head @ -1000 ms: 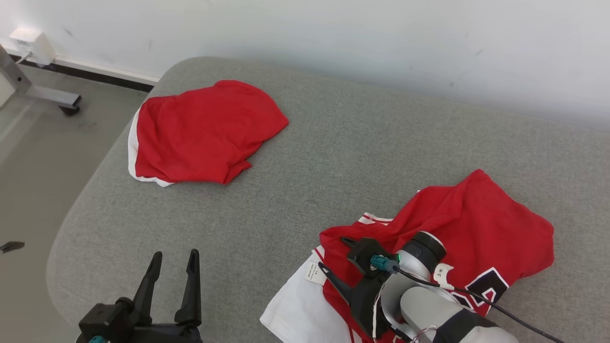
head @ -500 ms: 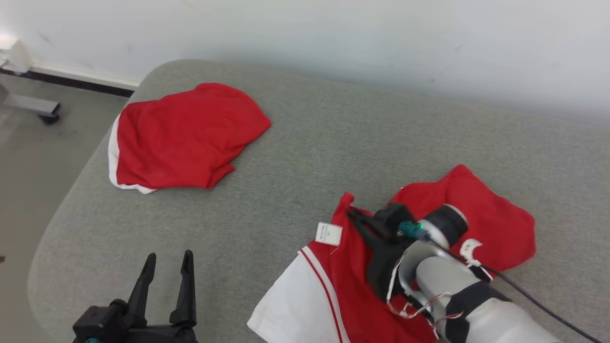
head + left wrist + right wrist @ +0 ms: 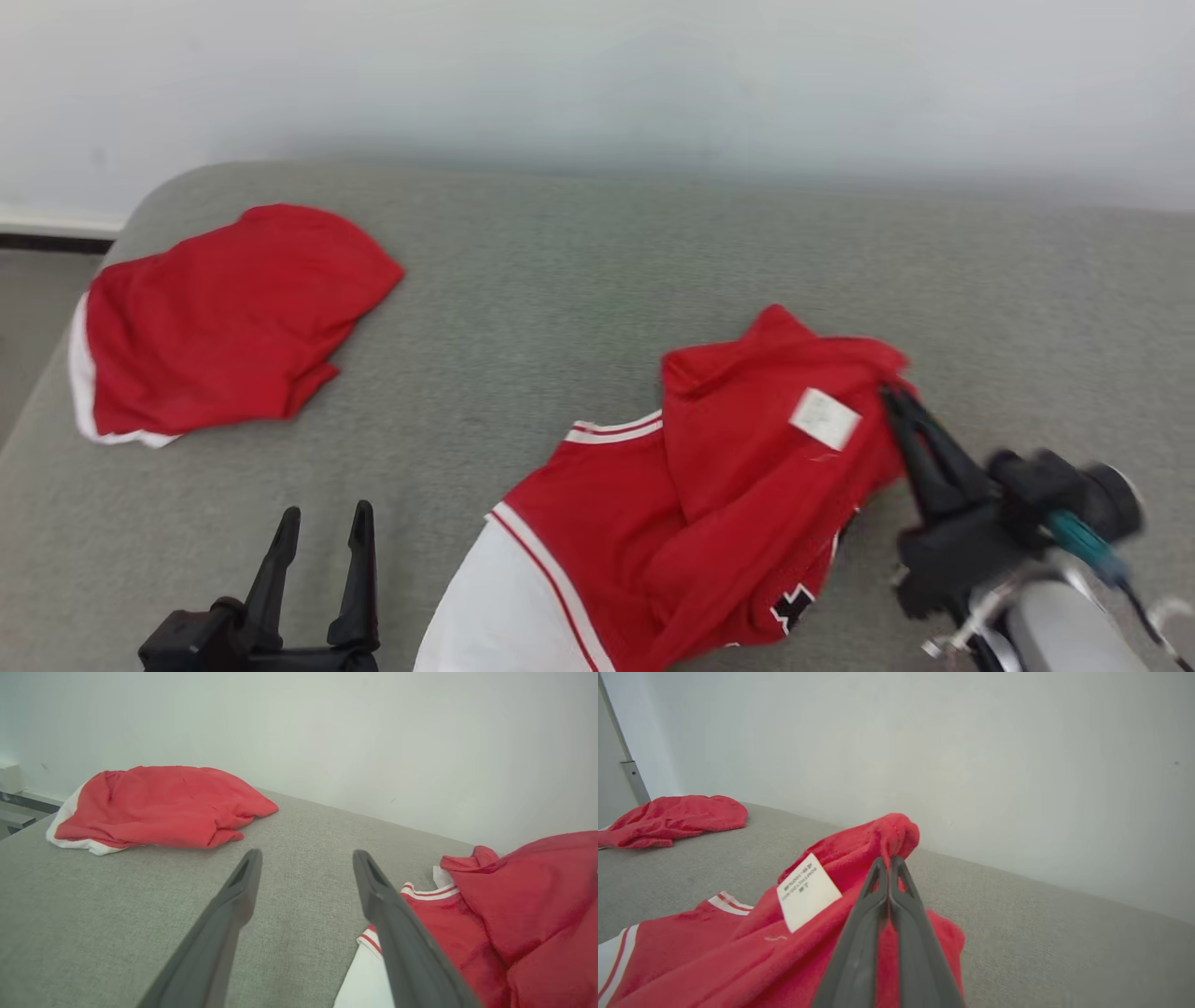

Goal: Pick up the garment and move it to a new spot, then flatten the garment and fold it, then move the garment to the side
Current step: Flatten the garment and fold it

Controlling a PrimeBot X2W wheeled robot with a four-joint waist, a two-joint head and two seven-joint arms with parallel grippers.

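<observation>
The garment is a red and white jersey with a white label, lying crumpled on the grey couch at centre right. My right gripper is shut on a red fold at its right edge; in the right wrist view the gripper pinches the bunched cloth and holds it raised off the couch. At the lower left my left gripper stands open over bare couch, left of the jersey. The left wrist view shows that gripper with nothing between its fingers and the jersey to its right.
A second red garment with white trim lies at the couch's far left, near the rounded edge; it also shows as a red heap. A pale wall runs behind the couch. Bare grey cushion lies between the two garments.
My right gripper has shut on the jersey's edge and pulled it rightward, lifting a fold of the cloth off the couch. The head camera has also panned right. The left gripper stayed open.
</observation>
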